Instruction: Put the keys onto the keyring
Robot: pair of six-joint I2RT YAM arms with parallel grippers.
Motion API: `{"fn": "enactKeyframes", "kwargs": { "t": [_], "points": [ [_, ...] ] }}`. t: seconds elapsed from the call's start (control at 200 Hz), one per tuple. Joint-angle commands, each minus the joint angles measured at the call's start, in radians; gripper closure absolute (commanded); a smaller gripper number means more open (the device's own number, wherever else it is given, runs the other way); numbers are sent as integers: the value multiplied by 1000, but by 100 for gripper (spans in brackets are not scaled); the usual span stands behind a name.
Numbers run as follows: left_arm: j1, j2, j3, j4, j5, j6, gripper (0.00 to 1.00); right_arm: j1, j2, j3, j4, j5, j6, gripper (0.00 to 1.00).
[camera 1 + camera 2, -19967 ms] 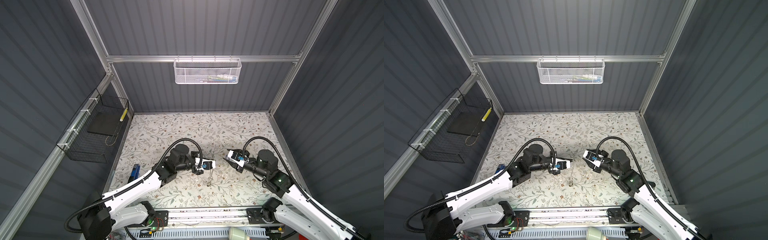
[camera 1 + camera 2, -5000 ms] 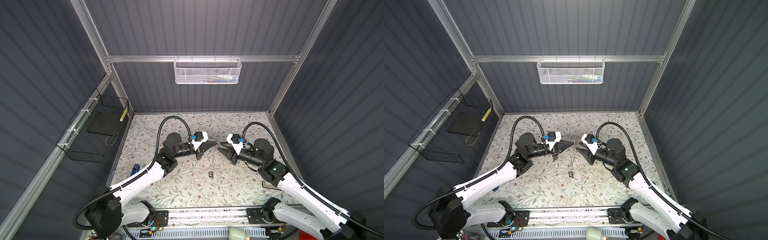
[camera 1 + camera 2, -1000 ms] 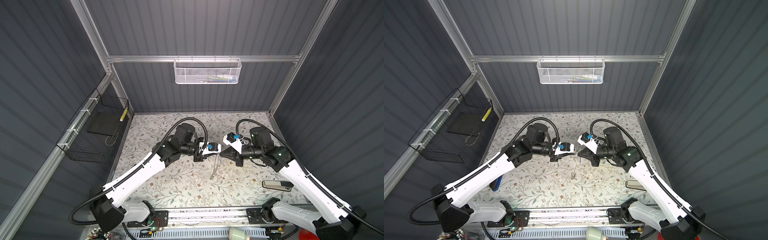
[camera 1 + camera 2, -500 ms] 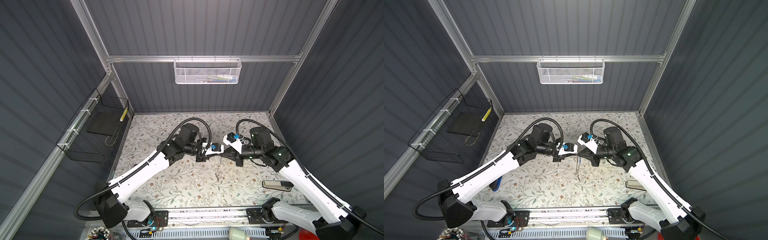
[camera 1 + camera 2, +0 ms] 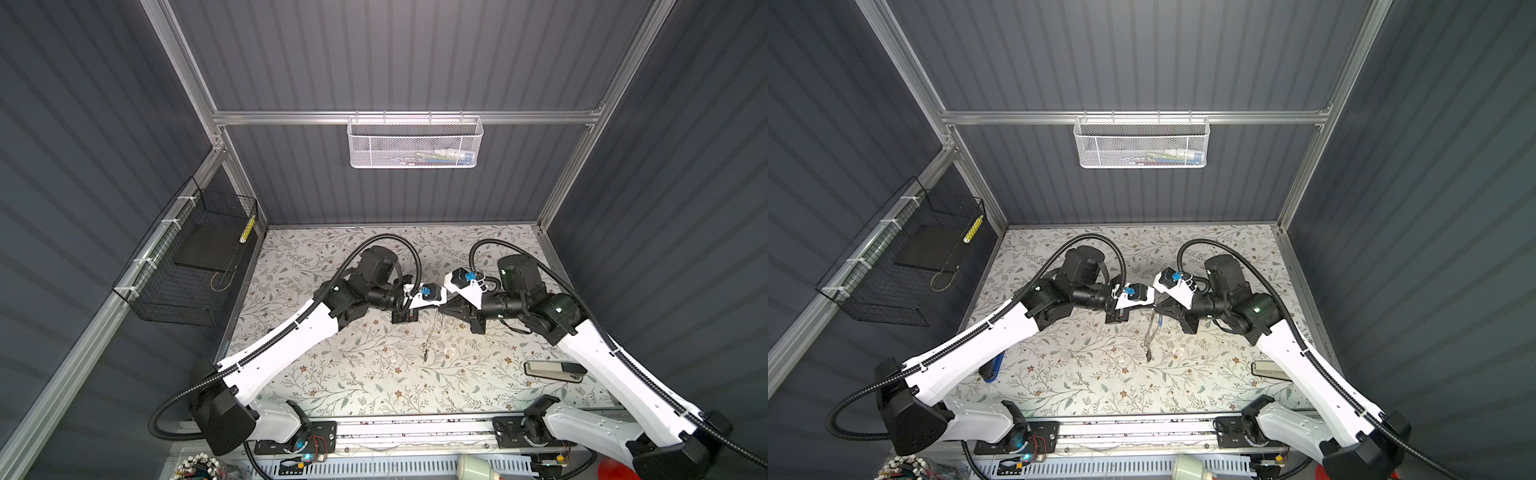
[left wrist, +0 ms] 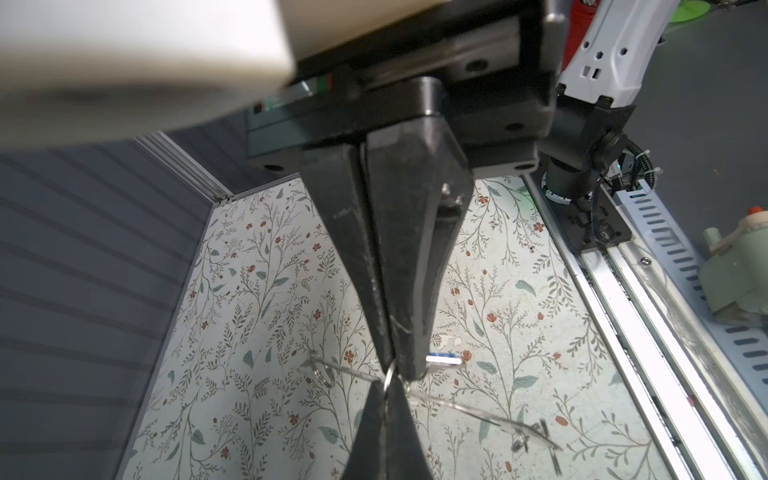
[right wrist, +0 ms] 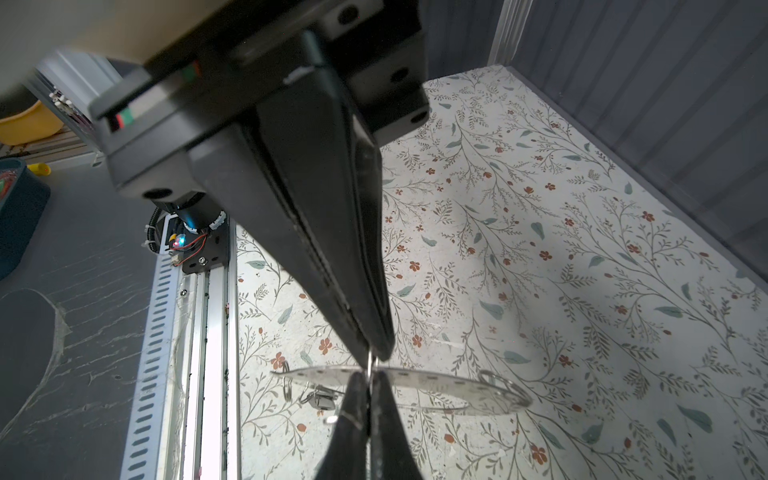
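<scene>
Together, the left hand (image 6: 394,369) and right hand (image 7: 374,357), both closed, pinch a thin grey metal keyring (image 7: 436,384). A small dark key (image 7: 321,401) dangles beneath.

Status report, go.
Left gripper and right gripper shut, tip to tip. Keyring pinched where they meet, hanging clear of the table, small key dangling at its low end. Nothing in the way.
</scene>
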Motion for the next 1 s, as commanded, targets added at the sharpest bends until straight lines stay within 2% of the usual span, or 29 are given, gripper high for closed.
{"fn": "enactKeyframes", "kwargs": {
  "t": [0.0, 0.035, 0.185, 0.37, 0.53, 0.63, 0.991],
  "points": [
    [-5, 18, 31, 12, 44, -21, 100, 7, -11, 8, 26, -5, 9, 96],
    [-5, 17, 27, 22, 42, -39, 100, 5, -18, 4, 30, 8, 11, 94],
    [-2, -25, -63, 209, 48, -183, 100, 1, -114, -79, 111, 98, 41, 69],
    [11, -52, -138, 400, 100, -328, 100, -4, -269, -208, 236, 131, 83, 53],
    [17, -69, -196, 546, 131, -440, 100, -5, -335, -256, 257, 179, 109, 51],
    [17, -75, -223, 610, 132, -482, 100, -4, -334, -265, 253, 168, 110, 51],
    [17, -76, -261, 717, 140, -577, 100, -3, -290, -281, 351, 185, 158, 53]
  ]
}}
